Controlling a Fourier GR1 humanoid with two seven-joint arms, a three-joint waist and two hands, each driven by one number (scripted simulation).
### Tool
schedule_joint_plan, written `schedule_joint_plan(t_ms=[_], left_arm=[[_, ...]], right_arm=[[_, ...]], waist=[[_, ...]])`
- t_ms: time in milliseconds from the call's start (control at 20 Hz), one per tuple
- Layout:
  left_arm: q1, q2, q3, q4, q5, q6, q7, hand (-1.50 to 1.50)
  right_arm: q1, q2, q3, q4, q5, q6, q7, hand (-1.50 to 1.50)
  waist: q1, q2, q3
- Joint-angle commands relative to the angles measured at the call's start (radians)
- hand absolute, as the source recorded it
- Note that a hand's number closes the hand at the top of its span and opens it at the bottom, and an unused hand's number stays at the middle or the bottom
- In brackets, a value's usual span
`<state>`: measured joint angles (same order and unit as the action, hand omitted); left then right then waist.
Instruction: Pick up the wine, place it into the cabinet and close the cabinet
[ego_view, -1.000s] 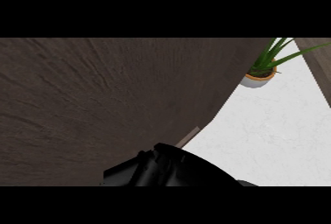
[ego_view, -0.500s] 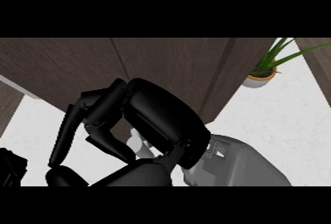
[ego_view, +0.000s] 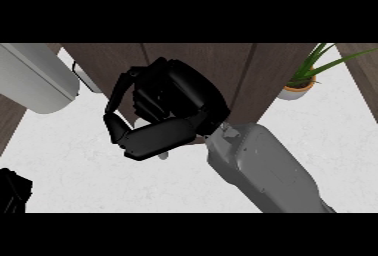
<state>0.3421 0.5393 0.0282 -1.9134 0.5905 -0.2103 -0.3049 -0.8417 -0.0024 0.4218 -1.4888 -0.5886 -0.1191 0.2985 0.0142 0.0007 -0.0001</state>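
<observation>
One hand (ego_view: 166, 112) curled by cabinet (ego_view: 221, 65).

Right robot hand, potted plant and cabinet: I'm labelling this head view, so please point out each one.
Right robot hand (ego_view: 166, 112), head view, on the back of the curled hand.
Potted plant (ego_view: 298, 91), head view, on the pot's side.
Cabinet (ego_view: 221, 62), head view, on its dark wood front.
</observation>
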Motion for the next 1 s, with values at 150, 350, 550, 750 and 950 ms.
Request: schedule_joint_plan(t_ms=[150, 350, 550, 750, 950], left_arm=[[-0.060, -0.009, 0.053, 0.025, 0.014, -0.020, 0.075, 1.50], [-0.025, -0.043, 0.028, -0.002, -0.002, -0.036, 0.071, 1.50], [-0.013, -0.071, 0.023, 0.001, -0.050, -0.034, 0.043, 1.50], [-0.029, -0.060, 0.033, 0.007, -0.034, -0.042, 0.059, 1.50], [-0.052, -0.053, 0.051, 0.034, -0.026, -0.057, 0.047, 1.50]], right_arm=[[-0.016, 0.002, -0.107, 0.206, 0.006, 0.131, -0.084, 1.50], [-0.023, -0.009, -0.151, 0.333, 0.064, 0.158, -0.188, 1.50], [-0.061, -0.065, -0.200, 0.341, 0.044, 0.205, -0.148, 1.50], [-0.108, -0.072, -0.220, 0.428, 0.056, 0.235, -0.185, 1.50], [-0.111, -0.098, -0.238, 0.500, 0.055, 0.295, -0.231, 1.50]], waist=[[-0.005, 0.002, 0.000], [0.001, 0.004, 0.000], [-0.003, 0.002, 0.000], [0.003, 0.005, 0.000], [0.009, 0.013, -0.001]])
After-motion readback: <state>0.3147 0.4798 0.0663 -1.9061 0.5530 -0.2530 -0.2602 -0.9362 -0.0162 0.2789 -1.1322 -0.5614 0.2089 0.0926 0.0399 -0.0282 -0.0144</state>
